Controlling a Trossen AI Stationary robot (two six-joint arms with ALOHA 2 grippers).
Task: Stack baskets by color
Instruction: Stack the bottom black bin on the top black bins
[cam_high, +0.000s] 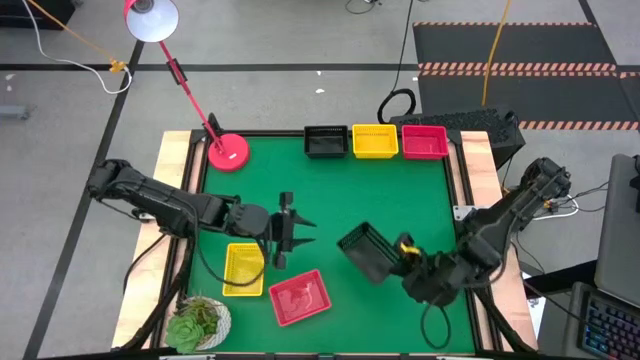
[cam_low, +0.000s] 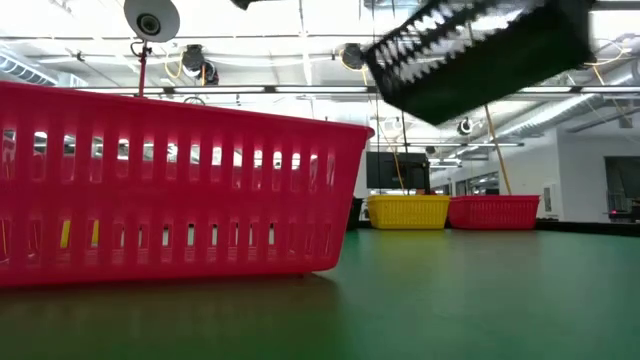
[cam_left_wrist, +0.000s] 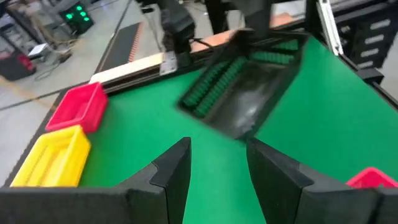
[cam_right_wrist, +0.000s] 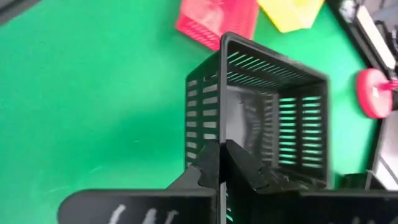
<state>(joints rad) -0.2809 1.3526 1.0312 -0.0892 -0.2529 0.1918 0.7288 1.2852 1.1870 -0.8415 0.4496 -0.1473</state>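
Above the tabletop's (cam_high: 400, 200) right-centre, the right gripper (cam_high: 408, 254) is clamped on one wall of a black basket (cam_high: 366, 250), holding it tilted and clear of the surface. The thin-rim pinch looks, as far as the wrist view shows, shallow; a swing toward the black basket in the far row (cam_high: 325, 141) could let it twist or slip free. The left gripper (cam_high: 296, 234) hovers nearby, fingers partly open, holding nothing, close enough to be clipped.

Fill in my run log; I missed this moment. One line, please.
right gripper: shut on black basket, lifted, tilted | left gripper: open, empty, mid-table | far edge: black, yellow, red-pink baskets
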